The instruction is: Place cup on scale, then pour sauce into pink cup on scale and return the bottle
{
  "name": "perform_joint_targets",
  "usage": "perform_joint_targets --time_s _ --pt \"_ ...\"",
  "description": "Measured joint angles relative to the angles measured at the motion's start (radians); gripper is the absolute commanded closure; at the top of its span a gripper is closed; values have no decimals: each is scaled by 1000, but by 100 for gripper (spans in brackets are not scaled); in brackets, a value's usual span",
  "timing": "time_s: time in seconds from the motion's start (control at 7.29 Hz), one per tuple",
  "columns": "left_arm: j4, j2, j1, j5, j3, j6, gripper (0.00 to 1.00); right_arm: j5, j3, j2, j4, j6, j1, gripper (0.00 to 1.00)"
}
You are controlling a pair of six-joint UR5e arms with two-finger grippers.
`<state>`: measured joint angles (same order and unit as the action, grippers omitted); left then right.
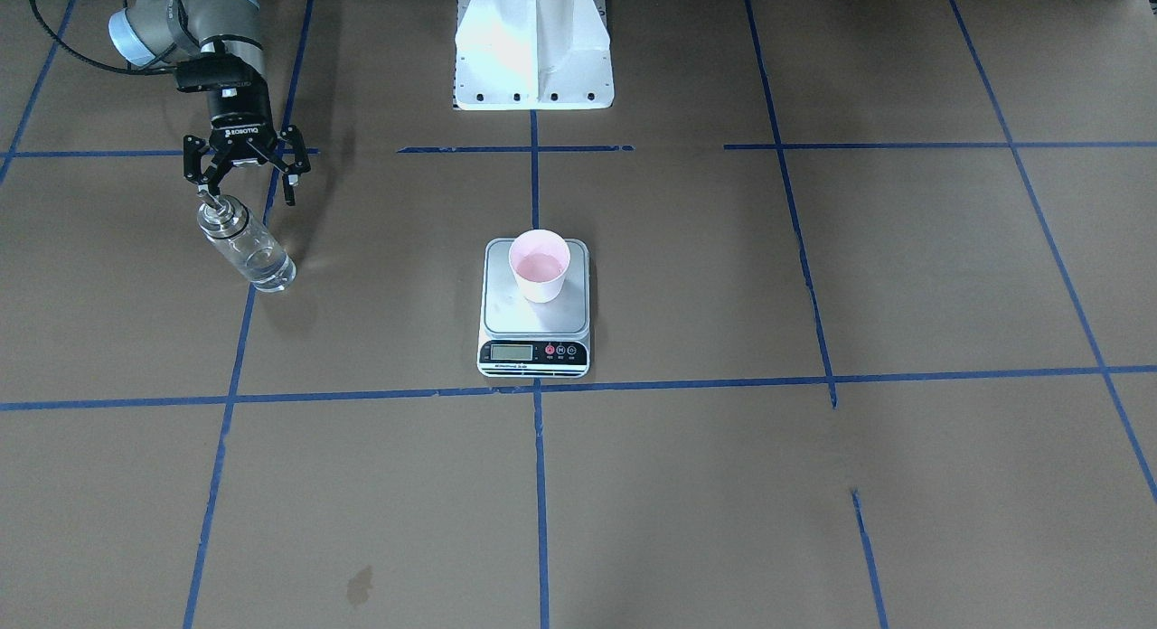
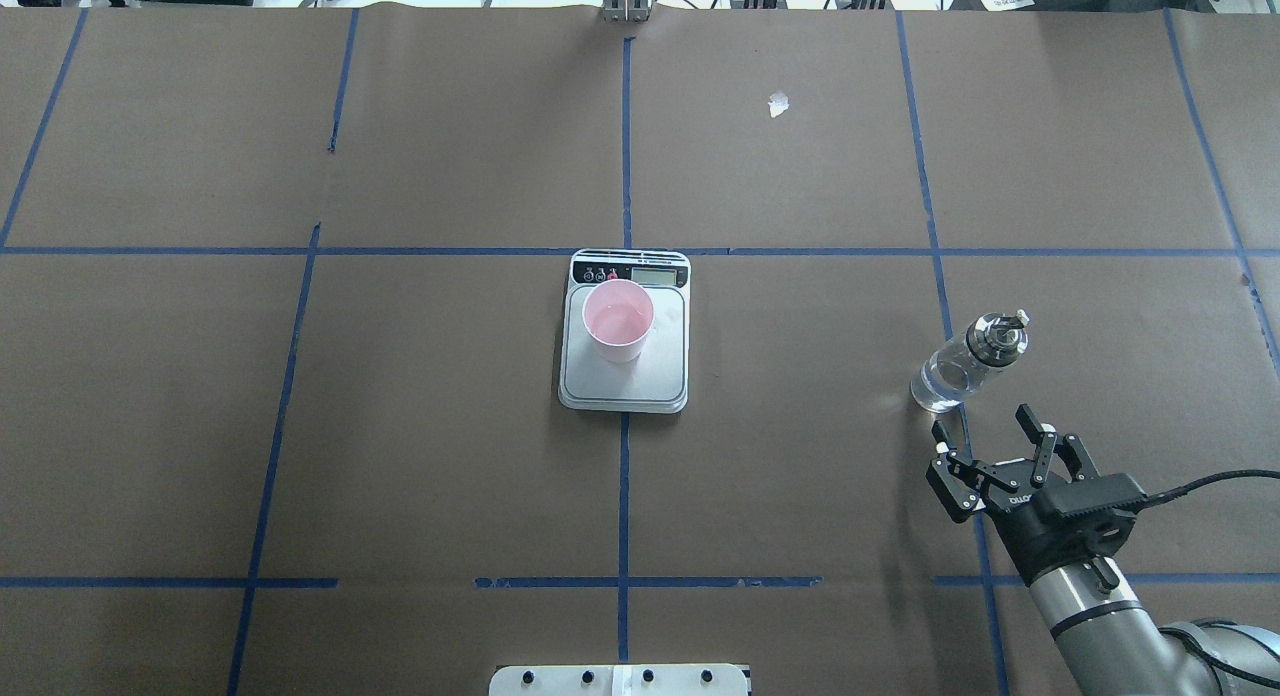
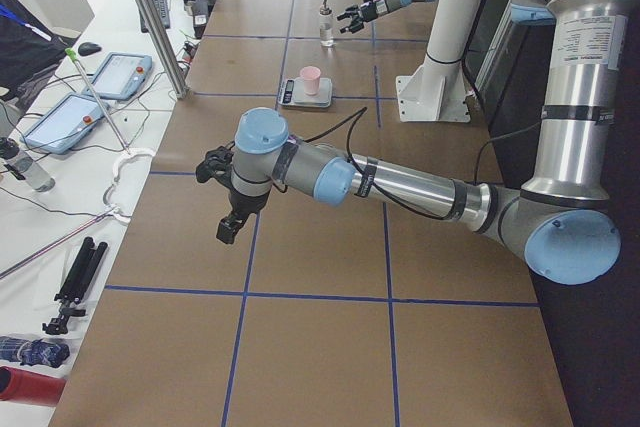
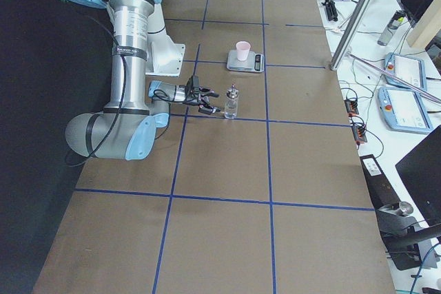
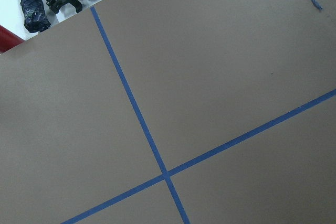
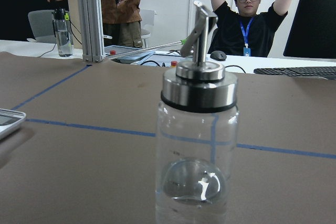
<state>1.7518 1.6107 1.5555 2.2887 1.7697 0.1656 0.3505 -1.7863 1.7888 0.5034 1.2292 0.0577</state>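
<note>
Brown paper tabletop [image 2: 400, 456], cylindrical glass bottle [image 2: 955, 366] beside wide-open right tool [image 2: 982, 423], tapered pink cup [image 2: 618, 321] on steel scale [image 2: 625, 396].

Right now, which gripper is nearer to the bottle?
Right. The right gripper is open, close to the bottle on the robot's side, not touching; the left gripper hangs far off leftward.

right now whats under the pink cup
The small pale pink tapered cup stands on the flat digital kitchen scale's silver steel platform; the patch beneath its base is hidden.
</note>
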Motion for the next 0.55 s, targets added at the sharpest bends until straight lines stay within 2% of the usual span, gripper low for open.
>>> perform_joint_targets --time_s 0.55 --pt "-1 0 0 0 6 0 0 -21 17 111 -206 -29 49 0"
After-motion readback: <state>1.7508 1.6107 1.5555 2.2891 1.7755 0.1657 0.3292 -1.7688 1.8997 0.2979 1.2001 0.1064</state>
